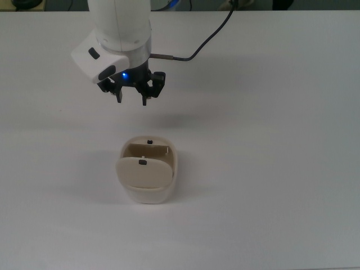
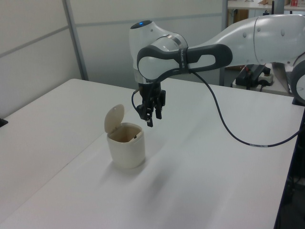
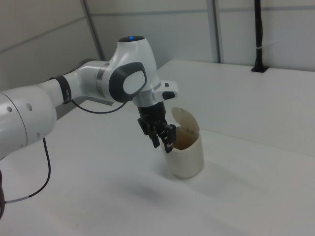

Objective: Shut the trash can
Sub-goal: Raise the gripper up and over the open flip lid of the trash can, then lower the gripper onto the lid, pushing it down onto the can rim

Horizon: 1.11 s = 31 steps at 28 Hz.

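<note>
Trash can (image 1: 147, 174) stands on the white table (image 1: 270, 169), lid (image 2: 114, 118) upright and open; gripper (image 1: 131, 98) hangs above and beside it, touching nothing, fingers parted and empty; closing judged not yet begun; lid remains to be pushed down.
</note>
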{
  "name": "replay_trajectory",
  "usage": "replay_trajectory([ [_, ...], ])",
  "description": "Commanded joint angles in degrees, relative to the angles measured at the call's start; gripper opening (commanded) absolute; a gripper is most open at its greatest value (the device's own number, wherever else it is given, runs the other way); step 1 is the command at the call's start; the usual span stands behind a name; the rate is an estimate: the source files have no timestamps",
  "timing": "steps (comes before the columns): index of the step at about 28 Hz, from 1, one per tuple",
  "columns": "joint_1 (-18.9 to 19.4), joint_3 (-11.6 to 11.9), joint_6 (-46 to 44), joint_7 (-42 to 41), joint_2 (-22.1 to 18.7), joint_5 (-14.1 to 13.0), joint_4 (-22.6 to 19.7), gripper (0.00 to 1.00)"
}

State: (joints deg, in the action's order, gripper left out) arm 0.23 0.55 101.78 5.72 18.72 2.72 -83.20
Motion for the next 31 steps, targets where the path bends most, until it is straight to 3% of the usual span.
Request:
replay_trajectory([
  [1,0.04,-0.02,-1.24,-0.27,-0.79,-1.83,-0.12,0.00],
  [7,-0.05,0.24,1.57,-0.18,-0.26,-4.38,1.81,0.00],
  [10,-0.05,0.33,6.48,-0.18,-0.35,-6.75,1.82,0.00],
  [11,-0.14,0.33,10.15,0.43,-0.26,-8.67,1.82,0.00],
  [14,-0.05,0.33,17.11,2.53,-0.09,-10.45,1.82,0.00],
  [24,0.30,-0.11,39.79,9.13,3.34,-10.45,1.64,0.00],
  [31,0.48,-0.03,42.01,9.05,5.10,-8.61,1.38,0.00],
])
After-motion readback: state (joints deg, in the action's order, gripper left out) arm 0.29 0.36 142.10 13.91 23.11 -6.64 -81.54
